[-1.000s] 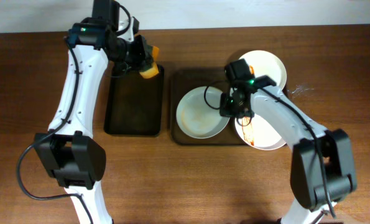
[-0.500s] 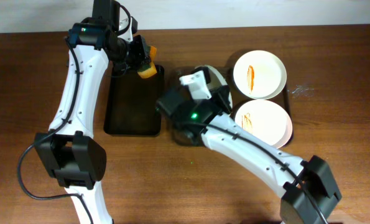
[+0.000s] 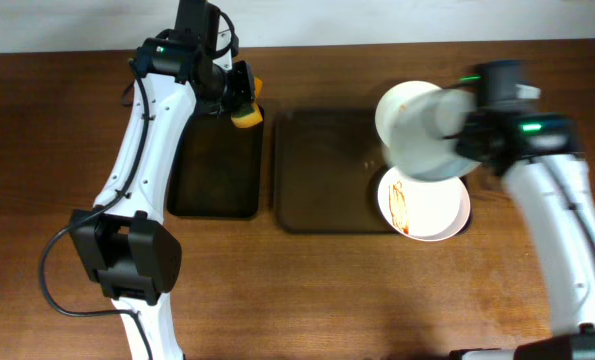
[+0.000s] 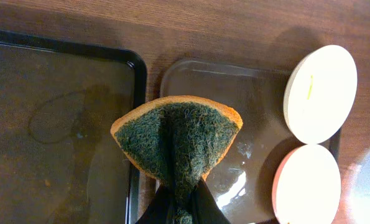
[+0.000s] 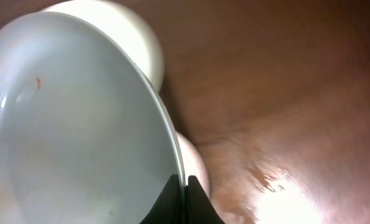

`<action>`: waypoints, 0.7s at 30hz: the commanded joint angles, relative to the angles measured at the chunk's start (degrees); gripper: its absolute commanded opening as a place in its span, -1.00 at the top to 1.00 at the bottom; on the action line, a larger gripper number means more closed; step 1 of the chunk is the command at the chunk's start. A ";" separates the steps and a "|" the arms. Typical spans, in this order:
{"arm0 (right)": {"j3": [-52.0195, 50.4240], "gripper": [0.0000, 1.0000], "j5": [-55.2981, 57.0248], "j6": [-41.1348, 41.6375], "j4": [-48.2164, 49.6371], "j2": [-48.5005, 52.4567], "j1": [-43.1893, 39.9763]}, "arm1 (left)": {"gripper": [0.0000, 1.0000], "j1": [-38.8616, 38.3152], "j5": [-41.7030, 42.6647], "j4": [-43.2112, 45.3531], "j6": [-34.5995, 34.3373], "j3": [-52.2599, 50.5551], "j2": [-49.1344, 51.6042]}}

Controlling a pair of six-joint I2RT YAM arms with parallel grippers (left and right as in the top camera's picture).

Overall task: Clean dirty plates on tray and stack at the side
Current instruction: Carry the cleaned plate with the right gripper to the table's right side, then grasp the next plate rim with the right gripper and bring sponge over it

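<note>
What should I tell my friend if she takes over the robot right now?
Left gripper shut on the sponge, above the black tray's right edge.
Right gripper shut on a white plate's rim, raised over the brown tray's right end.
Far plate and near plate, both streaked, lie below it.
Done: no side stack visible yet.
Left: wipe those two, stack all three.

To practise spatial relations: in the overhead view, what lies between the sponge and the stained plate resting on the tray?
Only bare tray surface, shown in the overhead view; nothing sits between the sponge and the stained plate.
</note>
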 commanded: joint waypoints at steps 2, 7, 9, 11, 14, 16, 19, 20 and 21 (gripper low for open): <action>-0.04 0.92 -17.11 -1.46 -1.07 3.72 -22.18 | 1.00 -0.96 -0.98 0.00 0.46 0.07 0.63; -1.36 0.92 -17.94 -2.80 4.35 14.49 -34.67 | 1.00 -1.97 -0.98 1.11 0.46 0.04 0.63; -1.38 0.92 -18.32 -2.84 6.25 17.27 -35.52 | 1.00 -2.16 -0.98 1.20 0.46 0.07 0.63; -1.42 0.92 -18.29 -3.56 8.37 19.58 -35.69 | 1.00 -2.16 -0.98 1.44 0.46 0.07 0.63; -1.49 0.92 -17.88 -5.16 13.42 24.13 -35.69 | 1.00 -2.19 -0.98 1.70 0.46 0.07 0.63; -1.51 0.53 -16.15 -5.35 16.33 26.43 -35.69 | 1.00 -2.19 -0.98 1.77 0.44 0.07 0.63; -0.61 -0.06 -18.08 -5.38 14.34 26.93 -35.69 | 1.00 -2.19 -0.96 2.45 0.46 0.07 0.63; 0.28 -0.06 -18.78 -5.31 12.09 26.93 -35.71 | 1.00 -2.25 -0.98 2.40 0.46 0.07 0.63; 2.29 -0.04 -21.29 -5.33 8.66 26.80 -35.69 | 1.00 -2.36 -0.96 2.40 0.46 0.07 0.63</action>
